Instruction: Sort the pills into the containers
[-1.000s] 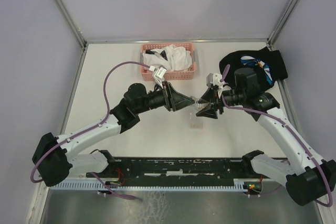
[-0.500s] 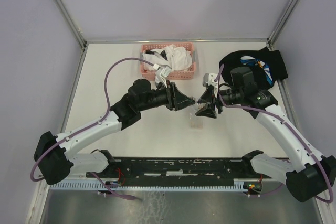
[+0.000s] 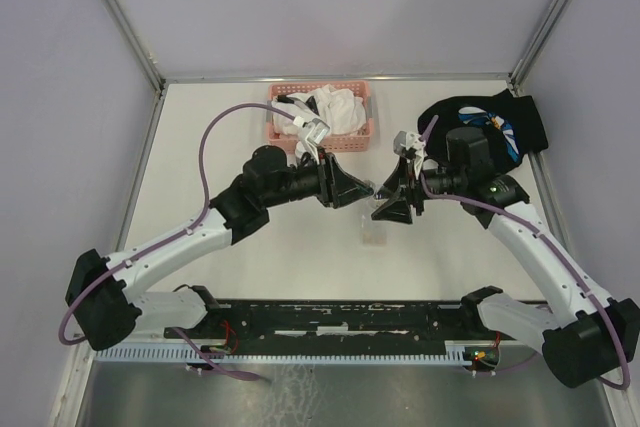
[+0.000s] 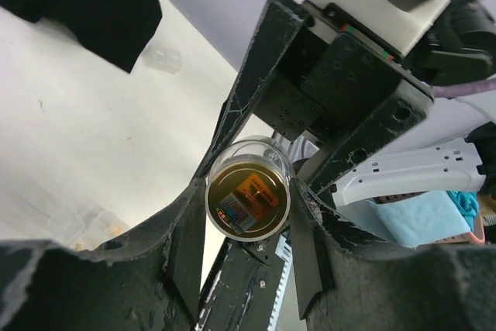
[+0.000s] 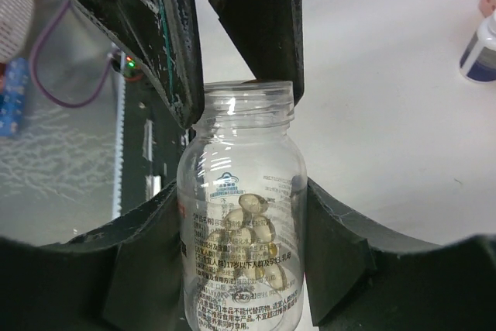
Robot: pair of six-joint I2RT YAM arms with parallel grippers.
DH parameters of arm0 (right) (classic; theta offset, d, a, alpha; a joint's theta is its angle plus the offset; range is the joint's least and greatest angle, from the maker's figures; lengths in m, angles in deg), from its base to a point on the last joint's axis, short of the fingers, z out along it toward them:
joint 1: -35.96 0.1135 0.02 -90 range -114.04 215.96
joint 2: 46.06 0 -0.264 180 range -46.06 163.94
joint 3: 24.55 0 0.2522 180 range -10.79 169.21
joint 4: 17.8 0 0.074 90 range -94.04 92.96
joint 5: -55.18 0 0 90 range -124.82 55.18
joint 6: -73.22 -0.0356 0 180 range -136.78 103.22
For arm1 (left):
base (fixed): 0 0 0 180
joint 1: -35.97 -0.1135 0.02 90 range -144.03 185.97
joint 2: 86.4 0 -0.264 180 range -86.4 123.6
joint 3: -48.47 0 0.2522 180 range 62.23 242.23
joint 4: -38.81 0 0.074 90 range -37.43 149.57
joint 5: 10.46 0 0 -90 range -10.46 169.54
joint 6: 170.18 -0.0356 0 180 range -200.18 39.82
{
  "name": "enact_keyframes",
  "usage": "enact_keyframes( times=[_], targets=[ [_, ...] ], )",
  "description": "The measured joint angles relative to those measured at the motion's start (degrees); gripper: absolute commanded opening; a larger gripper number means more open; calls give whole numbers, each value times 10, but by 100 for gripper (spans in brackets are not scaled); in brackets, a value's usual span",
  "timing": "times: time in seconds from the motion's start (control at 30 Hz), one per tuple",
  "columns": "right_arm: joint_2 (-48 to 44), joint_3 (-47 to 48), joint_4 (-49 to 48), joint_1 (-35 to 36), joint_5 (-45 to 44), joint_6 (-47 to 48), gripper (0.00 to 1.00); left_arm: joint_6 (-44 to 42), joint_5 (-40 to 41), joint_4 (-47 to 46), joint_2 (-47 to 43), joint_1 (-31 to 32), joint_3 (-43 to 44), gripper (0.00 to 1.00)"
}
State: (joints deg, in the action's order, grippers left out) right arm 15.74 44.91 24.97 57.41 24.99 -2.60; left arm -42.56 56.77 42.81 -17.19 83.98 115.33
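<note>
My right gripper [image 3: 385,204] is shut on the body of a clear pill bottle [image 5: 242,230] with several pale yellow capsules inside, held in the air over the table's middle. The bottle's mouth is covered by a lid. My left gripper [image 3: 366,190] faces it, its fingers [image 5: 180,52] pressed on both sides of the bottle's lid [image 4: 248,199]. The right gripper [image 4: 333,75] shows behind the bottle in the left wrist view. The container, a small flat clear box [image 3: 373,233], lies on the table just below both grippers; it also shows in the left wrist view [image 4: 85,230] with some yellowish pills in it.
A pink mesh basket [image 3: 285,139] with white cloths stands at the back centre. A black cloth [image 3: 520,127] lies at the back right. A small white and blue bottle [image 5: 480,48] stands on the table. A small clear object [image 4: 159,57] lies near the black cloth.
Both grippers have stayed together at the bottle and hardly moved. The left wrist has turned a little.
</note>
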Motion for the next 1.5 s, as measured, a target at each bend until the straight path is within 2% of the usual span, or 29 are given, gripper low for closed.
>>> enact_keyframes(
  times=[0.2, 0.27, 0.53, 0.73, 1.0, 1.2, 1.33, 1.5],
  targets=[
    [-2, -33, -94, -17, 76, -131, 6, -16, -33, -67, -5, -7, -20, 20],
    [2, -33, -122, -18, 98, -161, 5, -32, -55, -81, -9, -14, -20, 23],
    [3, -33, -168, -17, 125, -204, 5, -47, -124, -135, -11, -39, -32, 68],
    [2, -33, -180, -16, 127, -194, 5, -47, -126, -113, -15, -38, -63, 84],
    [2, -32, -175, -16, 127, -177, 5, -63, -102, -77, -60, -41, -70, 91],
    [0, -22, -141, -16, 122, -134, 6, -106, -118, -74, -134, -43, -147, 93],
    [-5, -13, -96, -16, 104, -71, 6, -106, -102, -80, -208, -43, -207, 95],
    [-23, -9, -36, -16, 47, 31, 6, -79, -68, -128, -256, -43, -220, 92]
  ],
)
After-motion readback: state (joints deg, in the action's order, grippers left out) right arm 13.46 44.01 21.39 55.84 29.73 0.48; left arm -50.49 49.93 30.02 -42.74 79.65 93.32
